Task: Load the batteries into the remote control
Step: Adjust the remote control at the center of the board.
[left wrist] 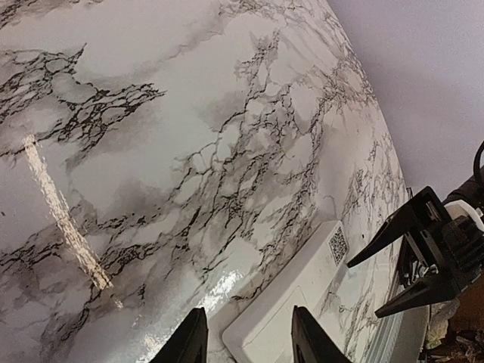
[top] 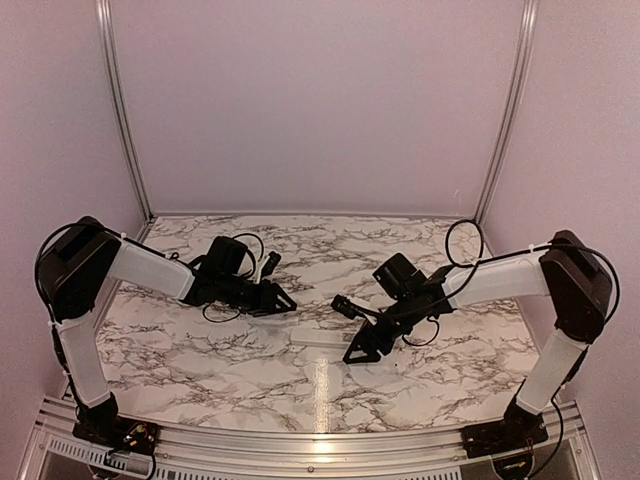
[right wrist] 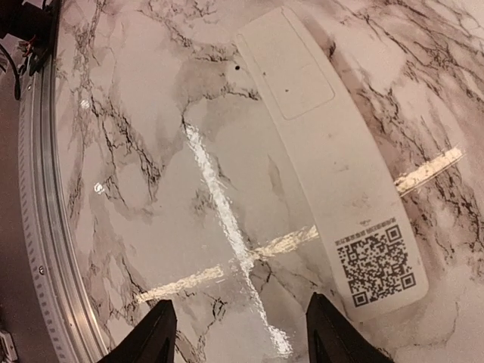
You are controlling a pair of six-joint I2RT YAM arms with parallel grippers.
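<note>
The left end effector (left wrist: 248, 311) hangs open and empty above one end of the remote control (left wrist: 302, 291). Closing there might skid the slim shell across the glossy bench (left wrist: 151, 151) rather than pinch it. The remote lies flat and back up between the two arms. It is white, with its battery cover seemingly seated and a QR label at the other end. No batteries show. The right end effector (right wrist: 240, 302), also open and empty, hovers by the label end. With both tools this close, they could clash.
</note>
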